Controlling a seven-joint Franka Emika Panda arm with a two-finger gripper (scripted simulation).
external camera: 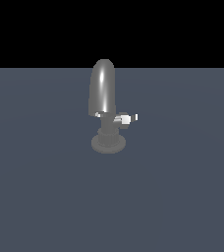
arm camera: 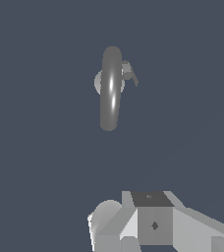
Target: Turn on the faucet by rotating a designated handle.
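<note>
Pale grey gripper [arm camera: 133, 231] parts show only in the wrist view, with the fingertips out of frame, so I cannot tell how far it is open or whether it holds anything. It is well apart from the faucet [external camera: 103, 106], which stands mid-bench, far from every edge. The handle [external camera: 126, 118] is stubby; an approach along the spout side could bump the arch or slip off the white tip.

Only grey-white gripper [arm camera: 155, 224] housing shows in the wrist view.

Dim flat render, sharp focus, bright glare streak on faucet [external camera: 103, 88] spout
</note>
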